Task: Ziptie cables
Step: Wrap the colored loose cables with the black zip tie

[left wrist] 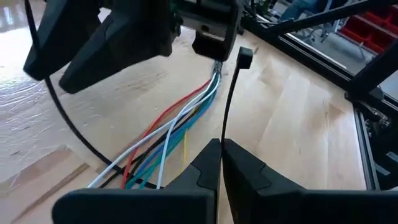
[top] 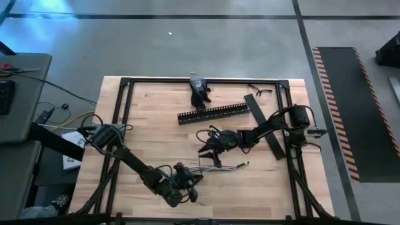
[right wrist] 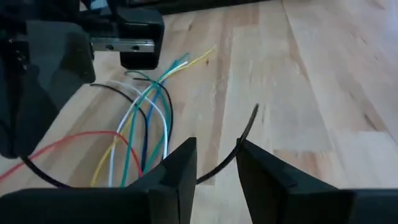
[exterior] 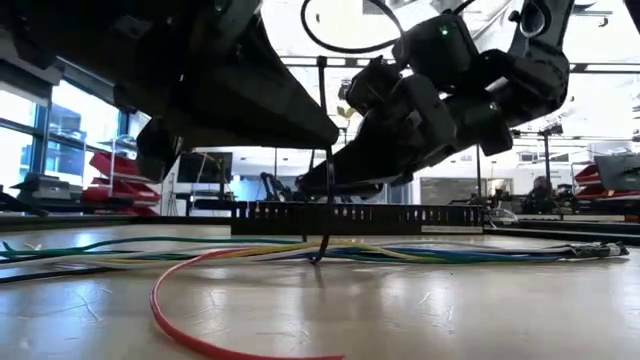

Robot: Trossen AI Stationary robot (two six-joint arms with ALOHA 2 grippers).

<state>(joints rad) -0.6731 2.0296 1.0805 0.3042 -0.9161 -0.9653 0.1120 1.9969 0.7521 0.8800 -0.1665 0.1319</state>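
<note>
**Zip tie looped under the wire bundle, ends not yet joined**

Cables are laid loosely along the wooden table near its front middle, between the two grippers; in the low view they run flat across the board as pale, green, blue and yellow strands, with a red one curling forward. A black zip tie is passed beneath them, so that its two ends rise on either side and can be brought together above the bundle.

The left gripper is seen closed tightly on the end carrying the square head, which is held upright. The right gripper is set narrowly apart, with the tie's pointed tail lying in the gap; whether the tail is actually pinched cannot be told. Both are kept low and close over the wires, presumably so the tail can be fed into the head.

The black comb-edged duct is left farther back, clear of the work.
</note>
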